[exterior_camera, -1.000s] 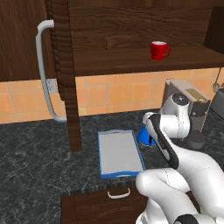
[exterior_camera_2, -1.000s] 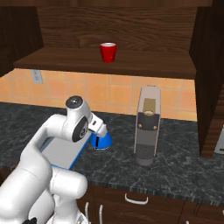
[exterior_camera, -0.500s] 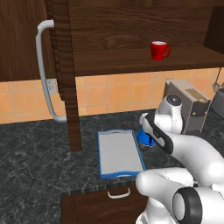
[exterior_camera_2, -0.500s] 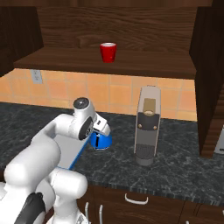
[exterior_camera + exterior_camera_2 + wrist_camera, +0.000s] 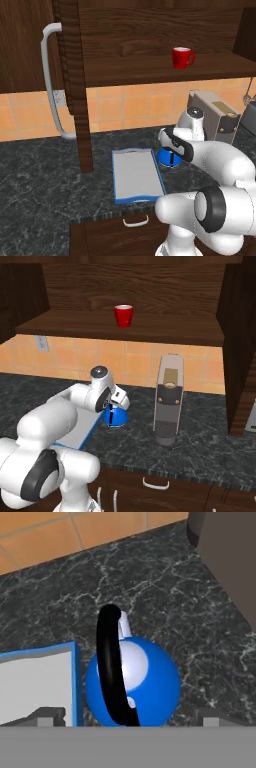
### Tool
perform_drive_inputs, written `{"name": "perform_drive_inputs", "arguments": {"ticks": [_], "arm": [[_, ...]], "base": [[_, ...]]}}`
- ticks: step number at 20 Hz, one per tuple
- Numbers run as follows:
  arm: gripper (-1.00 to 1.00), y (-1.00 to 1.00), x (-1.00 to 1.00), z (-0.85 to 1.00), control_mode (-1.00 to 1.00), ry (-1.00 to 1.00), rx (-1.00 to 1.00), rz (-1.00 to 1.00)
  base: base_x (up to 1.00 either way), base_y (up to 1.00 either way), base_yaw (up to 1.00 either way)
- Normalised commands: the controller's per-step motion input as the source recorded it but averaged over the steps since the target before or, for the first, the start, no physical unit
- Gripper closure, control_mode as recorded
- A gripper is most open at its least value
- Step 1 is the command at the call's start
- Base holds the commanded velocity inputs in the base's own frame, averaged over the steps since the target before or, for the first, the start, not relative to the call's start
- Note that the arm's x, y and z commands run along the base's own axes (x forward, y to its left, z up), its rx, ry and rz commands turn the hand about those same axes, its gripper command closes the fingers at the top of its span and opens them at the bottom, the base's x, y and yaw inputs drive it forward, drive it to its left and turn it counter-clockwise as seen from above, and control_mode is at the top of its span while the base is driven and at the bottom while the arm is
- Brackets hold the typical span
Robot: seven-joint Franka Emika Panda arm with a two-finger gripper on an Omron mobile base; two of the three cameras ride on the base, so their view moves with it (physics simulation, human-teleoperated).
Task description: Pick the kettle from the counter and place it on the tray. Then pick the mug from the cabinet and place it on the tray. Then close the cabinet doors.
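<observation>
My pincer [image 5: 125, 717] hangs spread wide above the kettle [image 5: 134, 682], one tip on each side, gripping nothing. The kettle sits on the worktop [image 5: 165, 597], just beside the tray [image 5: 35, 684]. I should centre over the black handle [image 5: 111, 662], descend, then close across it. The coffee machine [image 5: 168, 401] stands near the kettle, opposite the tray; the lift path must stay clear of it.

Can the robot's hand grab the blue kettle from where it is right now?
Probably yes. The gripper hangs right above the kettle, fingertips spread on either side of its black handle, with nothing between them.
</observation>
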Motion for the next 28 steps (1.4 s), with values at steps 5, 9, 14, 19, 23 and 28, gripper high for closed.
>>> {"name": "perform_drive_inputs", "arguments": {"ticks": [5,9,14,19,23,28], "arm": [[-1.00,0.00,0.20,-0.16,-1.00,0.05,0.00,0.00],[-1.00,0.00,0.16,-0.21,-1.00,0.04,0.00,0.00],[-1.00,0.00,0.20,-0.21,-1.00,0.04,0.00,0.00],[1.00,0.00,0.05,-0.19,-1.00,0.01,0.00,0.00],[1.00,0.00,-0.04,-0.23,-1.00,0.00,0.00,0.00],[1.00,0.09,-0.39,-0.07,-1.00,-0.14,-0.01,0.00]], "base": [[0.00,0.00,0.00],[0.00,0.00,0.00],[0.00,0.00,0.00],[0.00,0.00,0.00],[0.00,0.00,0.00],[0.00,0.00,0.00]]}}
